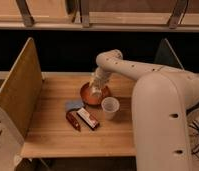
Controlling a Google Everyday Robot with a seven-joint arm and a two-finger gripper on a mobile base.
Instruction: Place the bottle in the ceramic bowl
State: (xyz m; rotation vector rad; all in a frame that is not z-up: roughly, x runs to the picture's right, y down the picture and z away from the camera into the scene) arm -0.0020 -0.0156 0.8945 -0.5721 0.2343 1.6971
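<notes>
Gripper (96,90) hangs right over the ceramic bowl (86,98), at the end of the white arm (124,65) that reaches in from the robot's bulky body at the right. How far its tips are spread, and whether they clamp anything, I cannot tell. A pale shape sits at the arm's tip, inside the bowl's outline, but whether that is the bottle or the gripper's own end I cannot tell; whether the bottle is already resting in the dish cannot be made out. The arm bends downward so the tool points into the dish from above, which suits lowering something slim into a shallow container without catching the rim.

Just to the right of the gripper and a little nearer the camera stands a white cup (110,107), upright, close to the bowl's edge but apparently apart from it. Below and to the left lie a small bluish flat piece (73,104), a red-and-white packet (87,118) and a dark reddish thing (73,120) beside it, all on the wooden table (48,135). A tall wooden board (17,89) stands on the far left, well clear.

Judging by this, the task is at or near the release step. The cup is the nearest thing that could be knocked when the arm pulls away.
</notes>
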